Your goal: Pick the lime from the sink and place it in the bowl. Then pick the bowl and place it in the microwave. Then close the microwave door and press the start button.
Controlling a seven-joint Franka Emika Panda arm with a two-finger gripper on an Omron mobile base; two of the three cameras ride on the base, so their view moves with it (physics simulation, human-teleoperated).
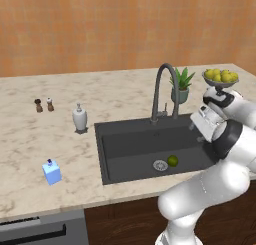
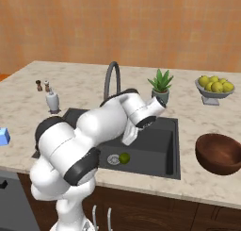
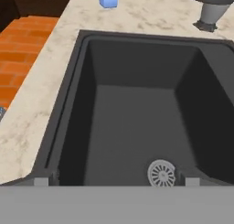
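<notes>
Left base view: lime pick-up not yet made, claw over the sink's right end.
Lime (image 1: 173, 161) rests on the floor of the sink (image 1: 125, 149), touching the drain (image 1: 160, 165) at its 3 o'clock; bowl (image 2: 220, 153) waits on the bench (image 1: 30, 154). Claw (image 1: 201, 125) stands fully open, holding nothing. Recommended: bring it down squarely over the lime, jaws straddling the fruit, clear of the drain, before closing.

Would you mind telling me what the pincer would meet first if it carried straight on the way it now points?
Probably the bare floor of the sink, short of the drain. The open pincer aims into the basin; depth is unclear.
</notes>
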